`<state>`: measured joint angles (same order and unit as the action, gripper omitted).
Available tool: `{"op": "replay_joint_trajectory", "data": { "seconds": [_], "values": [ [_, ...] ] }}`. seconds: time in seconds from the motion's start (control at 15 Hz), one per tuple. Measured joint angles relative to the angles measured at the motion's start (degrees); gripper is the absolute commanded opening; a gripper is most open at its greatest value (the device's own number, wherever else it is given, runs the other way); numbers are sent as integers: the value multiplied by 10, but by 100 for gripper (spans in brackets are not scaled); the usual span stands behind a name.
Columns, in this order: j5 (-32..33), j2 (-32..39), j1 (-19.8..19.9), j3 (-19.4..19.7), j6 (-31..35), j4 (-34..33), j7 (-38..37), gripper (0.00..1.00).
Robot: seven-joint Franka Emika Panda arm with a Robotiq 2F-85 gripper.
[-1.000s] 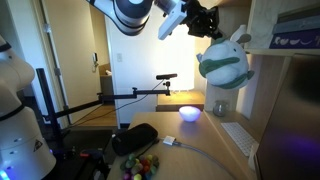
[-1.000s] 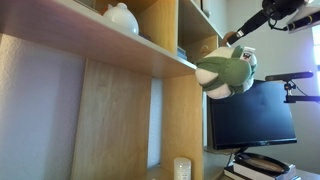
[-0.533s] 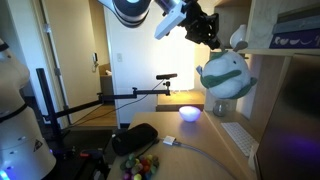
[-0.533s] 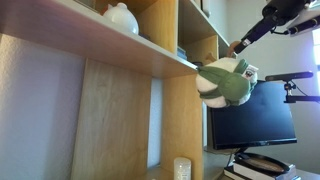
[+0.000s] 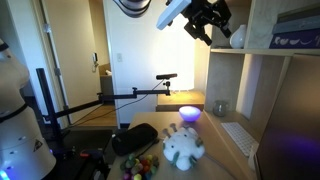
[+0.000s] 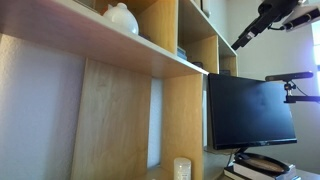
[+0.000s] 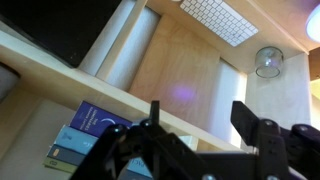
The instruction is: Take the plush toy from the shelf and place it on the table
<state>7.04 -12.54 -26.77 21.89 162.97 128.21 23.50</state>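
The plush toy, a whitish soft lump, lies low in an exterior view on the near end of the light wooden table, apart from the gripper. High above it, my gripper hangs in front of the upper compartment of the light-wood shelf, open and empty. The wrist view looks down past the two spread fingers of my gripper with nothing between them. In an exterior view the gripper reaches in at the top right, past the shelf; the toy is out of that view.
A glowing bowl, a glass and a white keyboard stand on the table. A black bag and coloured balls lie beside the toy. Books fill a shelf compartment. A white vase stands up on the shelf beside the books.
The gripper has opened and let go of the plush toy. The toy has dropped from beside the shelf down onto the table. The gripper stays high.
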Motion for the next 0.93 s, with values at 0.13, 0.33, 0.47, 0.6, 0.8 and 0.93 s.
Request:
{"op": "replay_joint_trajectory", "data": {
  "seconds": [0.13,0.33,0.47,0.6,0.8,0.93],
  "values": [
    [0,0,0,0,-1,-4,0,96],
    [0,1,0,0,-1,-1,-1,100],
    [0,1,0,0,-1,-1,-1,100],
    [0,1,0,0,-1,-1,-1,100],
    [0,1,0,0,-1,-1,-1,100],
    [0,1,0,0,-1,-1,-1,100]
  ]
}}
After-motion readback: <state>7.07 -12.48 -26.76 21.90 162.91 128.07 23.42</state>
